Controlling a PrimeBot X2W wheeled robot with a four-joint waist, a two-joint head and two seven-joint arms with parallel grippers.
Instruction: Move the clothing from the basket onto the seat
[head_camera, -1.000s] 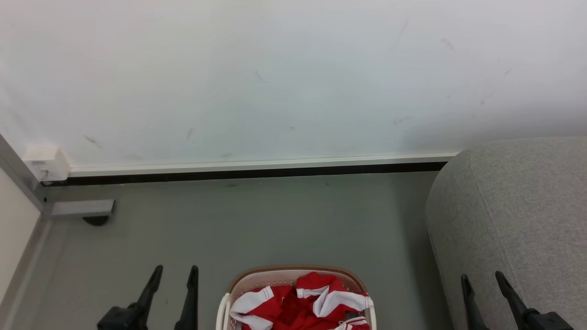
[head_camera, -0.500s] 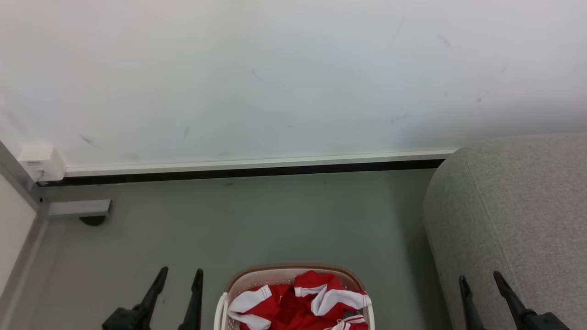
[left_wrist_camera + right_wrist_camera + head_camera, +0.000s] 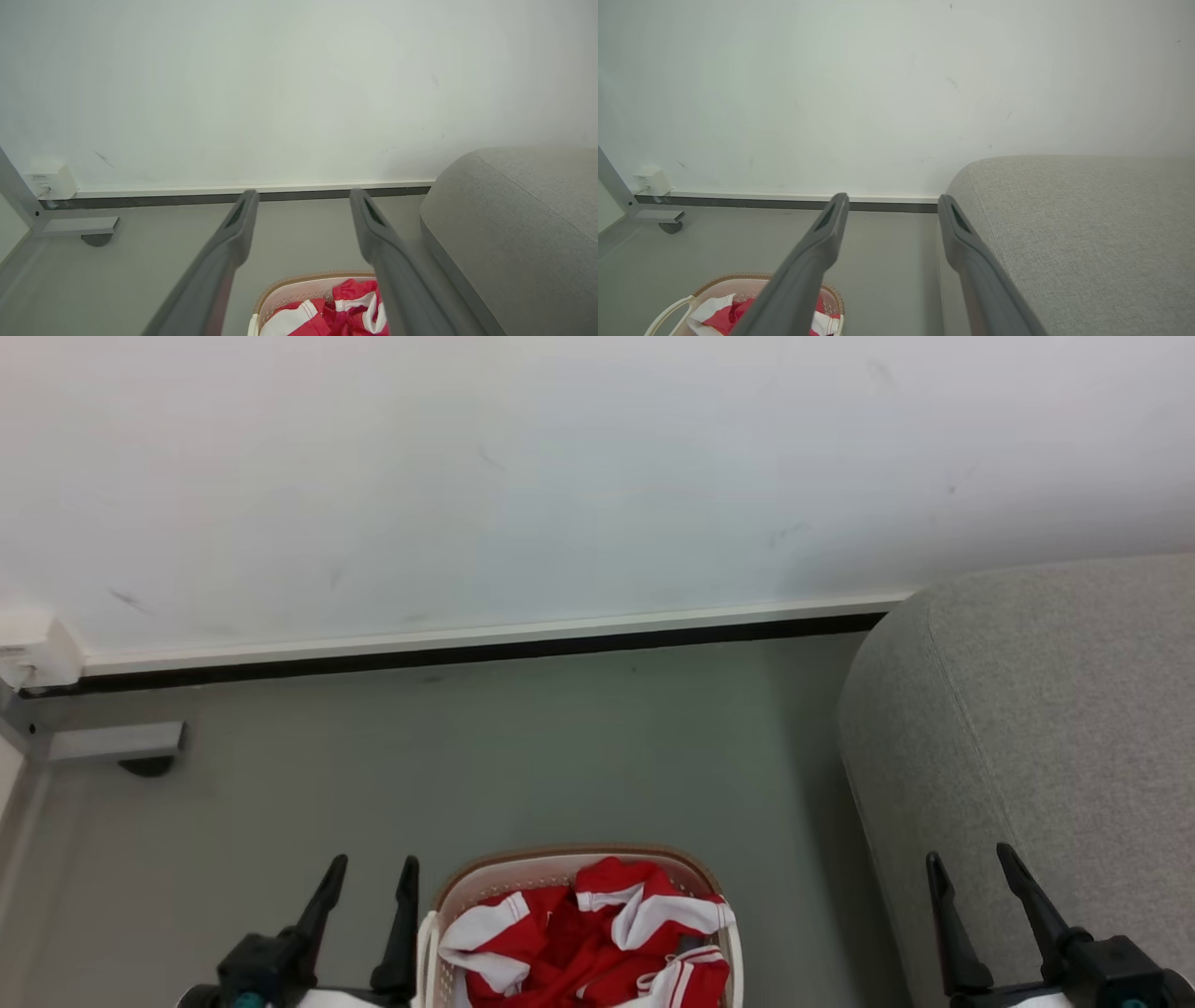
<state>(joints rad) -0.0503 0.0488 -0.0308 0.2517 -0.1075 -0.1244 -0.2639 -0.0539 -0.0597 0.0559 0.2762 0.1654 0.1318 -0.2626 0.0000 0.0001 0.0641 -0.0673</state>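
Spanning the top of the head view, a scuffed white wall (image 3: pixel 560 476) met a grey floor (image 3: pixel 579 747) along a pale skirting board (image 3: pixel 485 637) with a dark strip beneath it. At the right stood the seat (image 3: pixel 1046 728), a light grey upholstered sofa with a rounded end, set against that wall. The basket (image 3: pixel 504 870), cream-white with a brown woven-look rim, sat on the floor to the left of the seat and apart from it, cut off by the bottom edge. The clothing (image 3: pixel 560 947), red with white panels and thin white stripes, lay crumpled inside the basket. The left gripper (image 3: pixel 373 863) hung with its two dark fingers spread and nothing between them. Its right-hand finger appeared just beside the basket's left rim, so the clothing lay immediately to its right. The right gripper (image 3: pixel 967 855), equally spread and empty, showed before the seat's edge, with the clothing well apart to its left. In the left wrist view the clothing appeared low between the fingers. In the right wrist view it lay at the lower left, partly behind a finger. A small white box (image 3: pixel 33 658) sat at the wall's foot at far left.
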